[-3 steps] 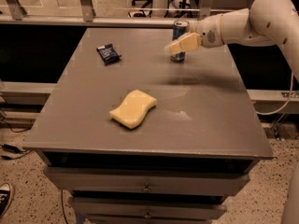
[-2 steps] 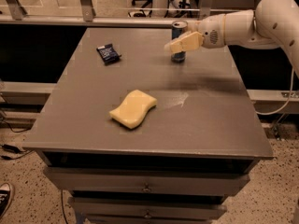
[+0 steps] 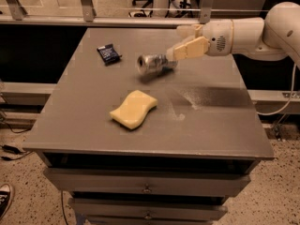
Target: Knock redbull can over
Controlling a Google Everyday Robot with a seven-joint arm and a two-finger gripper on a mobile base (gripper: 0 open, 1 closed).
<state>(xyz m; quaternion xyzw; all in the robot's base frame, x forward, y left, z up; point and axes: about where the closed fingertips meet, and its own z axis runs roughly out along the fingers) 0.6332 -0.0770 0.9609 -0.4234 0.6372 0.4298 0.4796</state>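
Observation:
The redbull can (image 3: 152,63) is tipped onto its side at the back middle of the grey table (image 3: 211,125). Its silver top points left toward the camera, and it looks blurred with motion. My gripper (image 3: 176,42) reaches in from the right on a white arm, just right of the can and slightly above it. Its lower finger (image 3: 190,50) is against or very near the can's far end. The fingers stand apart with nothing between them.
A yellow sponge (image 3: 134,108) lies in the middle of the table, nearer the front. A flat dark blue snack packet (image 3: 108,53) lies at the back left. A railing (image 3: 140,20) runs behind the table. Drawers are below the front edge.
The can stood upright at the back of the table beside my gripper. It has now fallen to the left onto its side. My gripper has moved up and a little forward.

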